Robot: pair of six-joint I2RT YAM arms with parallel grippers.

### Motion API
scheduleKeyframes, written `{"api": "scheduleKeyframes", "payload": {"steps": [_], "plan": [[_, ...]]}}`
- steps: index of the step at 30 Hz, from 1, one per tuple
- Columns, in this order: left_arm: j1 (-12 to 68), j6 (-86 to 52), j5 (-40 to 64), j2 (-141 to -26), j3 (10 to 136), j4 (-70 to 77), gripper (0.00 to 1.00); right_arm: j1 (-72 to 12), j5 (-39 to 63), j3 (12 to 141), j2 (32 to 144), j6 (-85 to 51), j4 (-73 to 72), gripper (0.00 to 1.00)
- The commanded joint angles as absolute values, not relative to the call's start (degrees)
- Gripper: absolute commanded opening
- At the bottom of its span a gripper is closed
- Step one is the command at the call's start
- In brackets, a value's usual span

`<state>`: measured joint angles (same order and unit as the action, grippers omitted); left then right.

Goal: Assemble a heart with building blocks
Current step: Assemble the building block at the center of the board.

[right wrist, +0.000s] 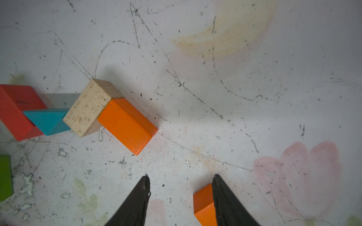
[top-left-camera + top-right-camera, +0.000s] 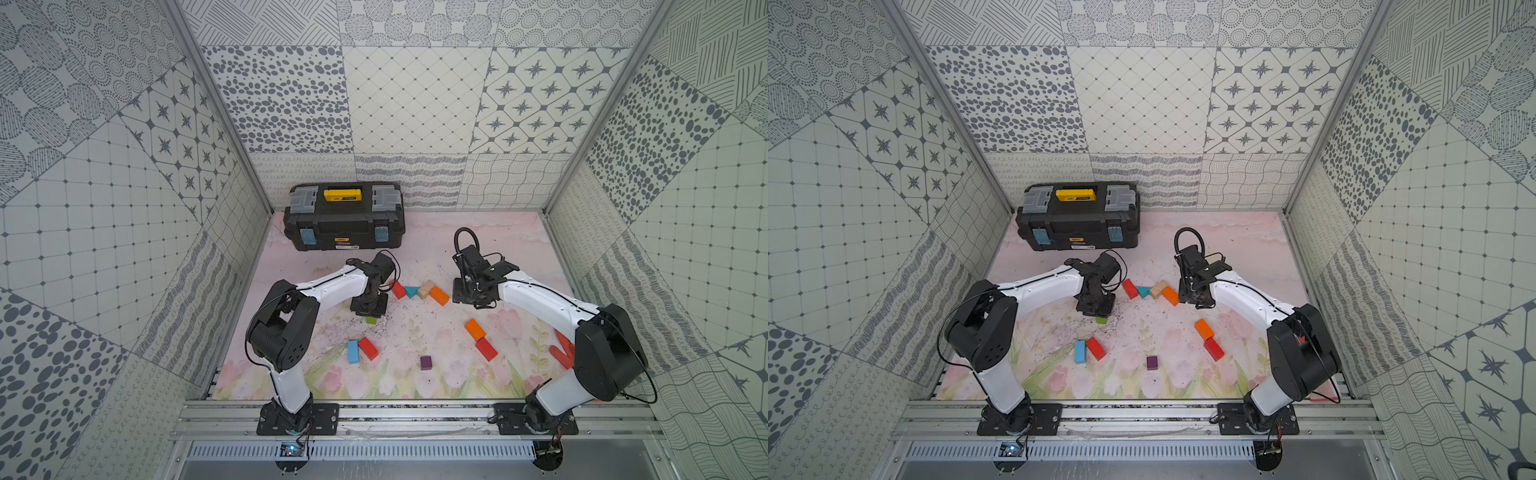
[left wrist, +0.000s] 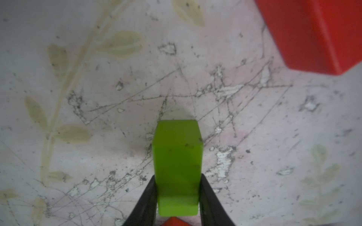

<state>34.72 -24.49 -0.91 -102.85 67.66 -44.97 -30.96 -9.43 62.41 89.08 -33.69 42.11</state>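
Green brick pinched widthwise in left gripper.
Red block near, at two o'clock from it in a top view; right gripper spread, empty.

Nothing can be read. The black toolbox has a small label on its front and a dark mark on its yellow handle, both too small.

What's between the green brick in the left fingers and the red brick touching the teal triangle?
Nothing visible. The left gripper is shut on the green brick. In the right wrist view, only bare scratched mat separates it from the red brick by the teal triangle.
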Motion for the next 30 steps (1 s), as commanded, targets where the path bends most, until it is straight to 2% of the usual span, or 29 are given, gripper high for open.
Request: {"api": "scheduleKeyframes", "payload": {"steps": [1, 3, 7, 9, 12, 16, 22, 26, 30], "plan": [[35.1, -22.1, -3.8, -105.1, 68.3, -50.0, 0.10, -31.2, -9.2, 61.6, 86.6, -34.2, 40.7, 0.53], [35.1, -21.1, -4.2, -105.1, 69.5, -49.4, 0.04, -31.1, -9.3, 61.4, 86.2, -34.5, 40.6, 0.53], [35.1, -17.3, -4.1, -106.3, 73.8, -48.6, 0.04, -31.2, -9.0, 61.2, 86.4, -34.8, 39.9, 0.52], [35.2, -15.4, -3.0, -107.7, 75.9, -48.4, 0.13, -31.1, -8.8, 61.1, 86.5, -35.1, 39.8, 0.52], [35.2, -14.1, -2.1, -109.6, 78.3, -48.9, 0.37, -31.1, -8.9, 60.6, 86.3, -35.2, 39.6, 0.52], [35.3, -14.7, -3.4, -109.0, 78.4, -49.5, 0.47, -31.2, -9.2, 60.3, 85.8, -35.2, 39.7, 0.52], [35.7, -21.2, -2.1, -103.3, 71.4, -48.9, 0.50, -31.1, -9.6, 60.0, 85.0, -35.1, 39.9, 0.53], [35.9, -29.2, 2.9, -97.9, 64.2, -44.9, 0.41, -31.2, -9.6, 60.0, 84.9, -35.1, 40.0, 0.54], [36.6, -34.4, 8.5, -93.7, 58.3, -38.4, 0.41, -31.1, -9.4, 60.0, 84.5, -34.9, 40.3, 0.54]]}}
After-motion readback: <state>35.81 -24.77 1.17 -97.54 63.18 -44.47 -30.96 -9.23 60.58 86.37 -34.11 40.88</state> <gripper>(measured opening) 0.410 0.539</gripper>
